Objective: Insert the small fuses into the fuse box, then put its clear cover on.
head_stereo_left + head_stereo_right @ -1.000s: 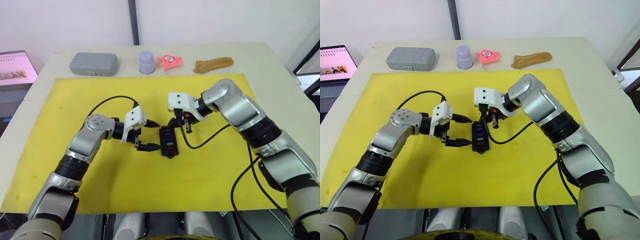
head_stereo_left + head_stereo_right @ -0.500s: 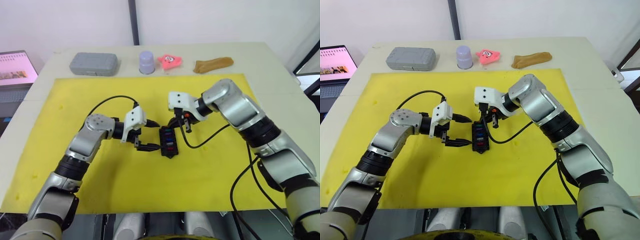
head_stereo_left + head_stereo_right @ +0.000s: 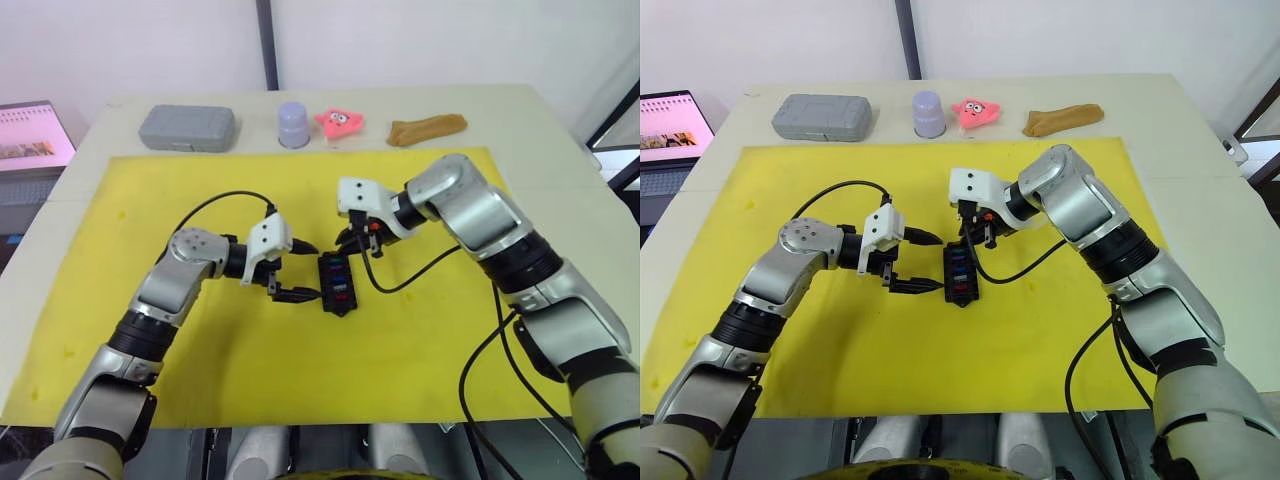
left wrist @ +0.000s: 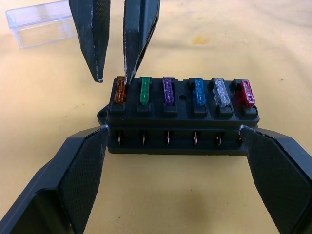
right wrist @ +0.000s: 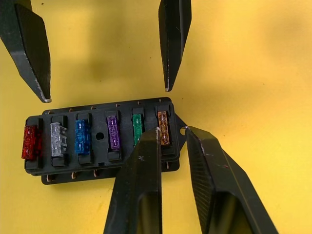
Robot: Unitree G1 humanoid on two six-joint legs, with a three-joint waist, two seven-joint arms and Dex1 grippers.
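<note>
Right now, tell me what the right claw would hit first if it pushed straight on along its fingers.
Probably the orange blade fuse at the end of the black plastic fuse box; the right claw hangs right over it.

The fuse box (image 4: 181, 127) is moulded in matt black plastic, with small metal pins seen along its side. The small fuses (image 4: 196, 91) are made of translucent coloured plastic. The clear cover (image 4: 40, 23) is glossy transparent plastic. A fine textured grip is carried on the left end effector (image 4: 180, 161) fingers (image 4: 80, 168). The yellow mat (image 3: 400, 330) looks smooth and matt.
</note>
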